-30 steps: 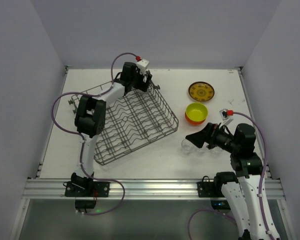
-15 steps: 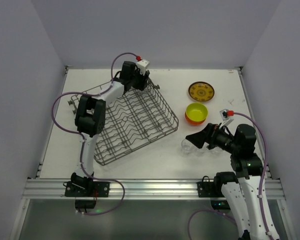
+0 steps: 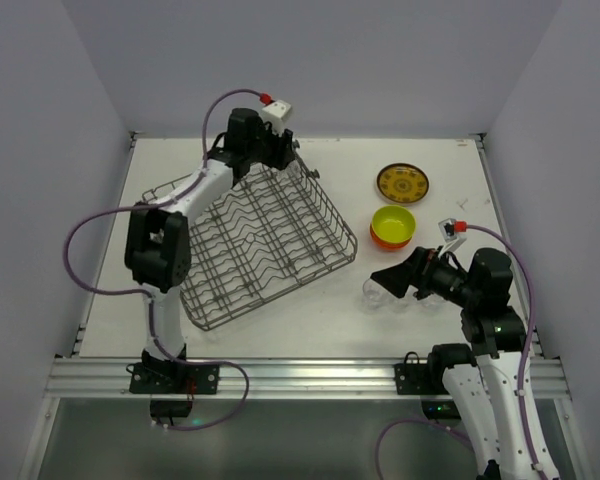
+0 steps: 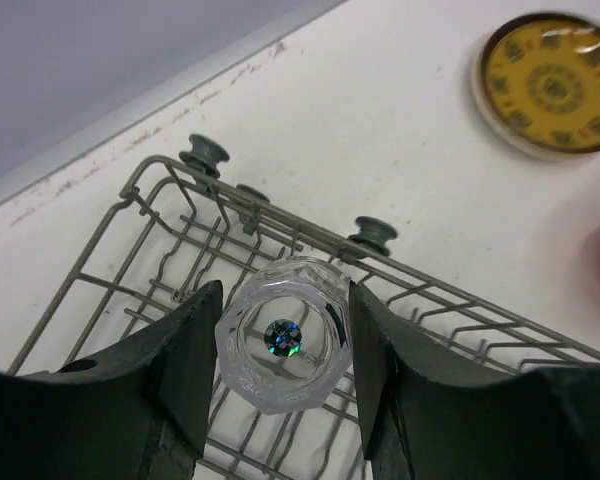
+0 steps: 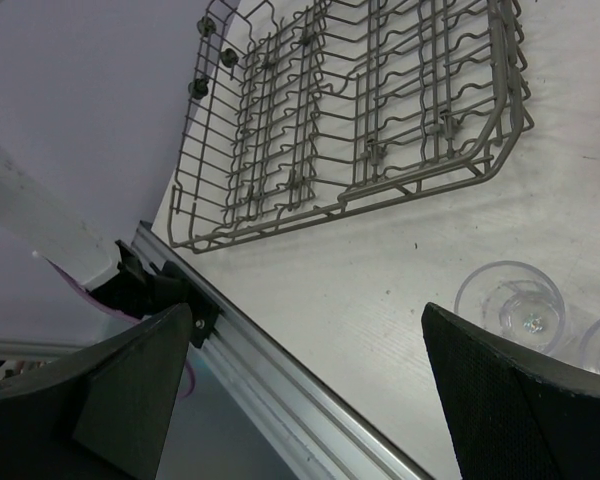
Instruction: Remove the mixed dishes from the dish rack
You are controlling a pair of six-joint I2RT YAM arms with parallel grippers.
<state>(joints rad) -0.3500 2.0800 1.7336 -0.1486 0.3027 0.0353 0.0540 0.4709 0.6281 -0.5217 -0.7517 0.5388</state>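
My left gripper (image 3: 283,152) is over the far corner of the grey wire dish rack (image 3: 260,240). In the left wrist view the left gripper (image 4: 285,345) is shut on a small clear glass cup (image 4: 280,300), held mouth-up above the rack's (image 4: 450,320) wires. My right gripper (image 3: 392,276) is open and empty, high over the table right of the rack. Two clear glass cups (image 5: 508,300) stand just beyond it, and one also shows in the top view (image 3: 374,291). No dish shows in the rack (image 5: 360,110).
A lime-yellow bowl (image 3: 393,220) sits nested in an orange bowl (image 3: 382,240) right of the rack. A brown-gold patterned plate (image 3: 402,182) lies behind them and also shows in the left wrist view (image 4: 550,85). The metal front rail (image 5: 310,400) lies below the right gripper (image 5: 320,400).
My left arm has swung its elbow leftward and lifted the gripper with the glass cup slightly up and back at the rack's far corner. The right arm has not moved.
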